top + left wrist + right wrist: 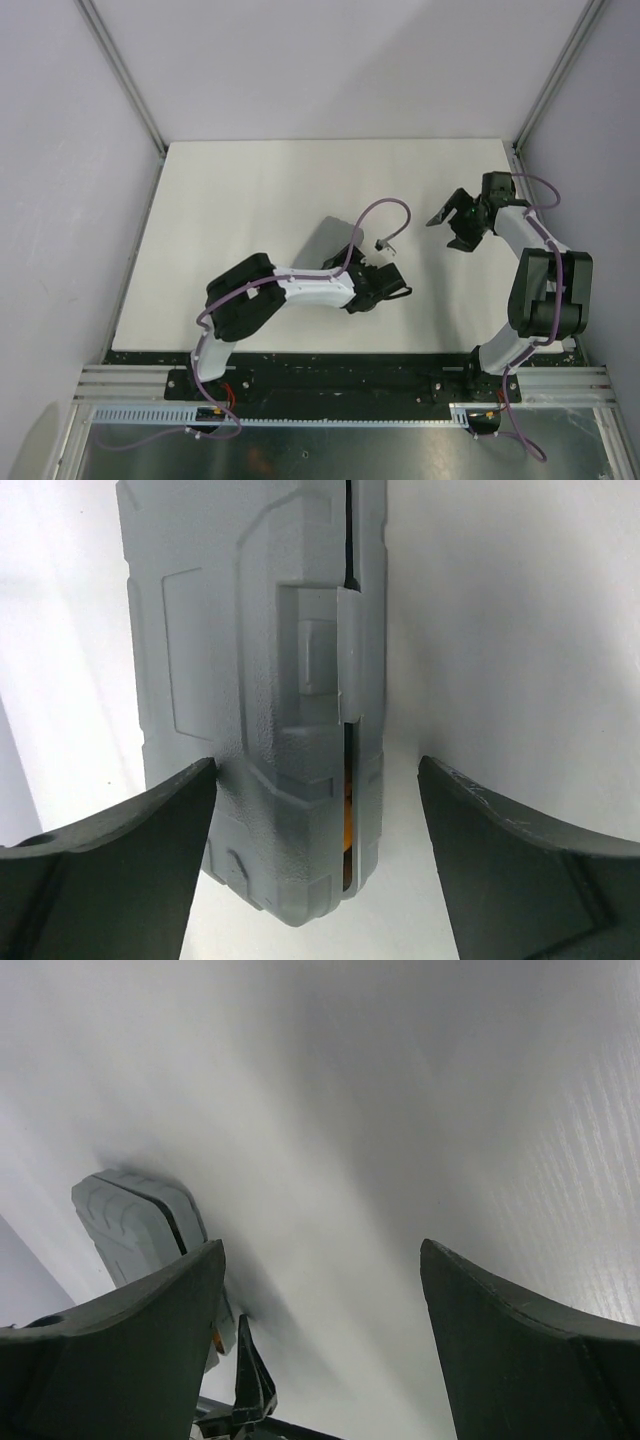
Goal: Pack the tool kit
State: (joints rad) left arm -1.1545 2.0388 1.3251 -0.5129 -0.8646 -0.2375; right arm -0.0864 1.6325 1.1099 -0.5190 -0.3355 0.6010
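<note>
Now: on the white bench (pixel 250 200) the small grey plastic hinged case (pixel 270 680) lies flat, shut. Left hand (pixel 318 767) straddles it, jaws wide, gripping nothing; right hand (pixel 320 1250) open and empty, nearby. Probably the closing step. Next: confirm the grey latch tab (pixel 320 655) seats (orange sliver (pixel 346 820) shows through the seam), back off without shifting it.

- case (pixel 270 710): plain grey with a fine pebbled grain; orange sliver (pixel 348 830) showing in its seam
- left gripper (pixel 316 765) and right gripper (pixel 320 1250): dull black
- table (pixel 260 190): white
- cables (pixel 385 205): purple
- arms (pixel 300 285): white and black
</note>
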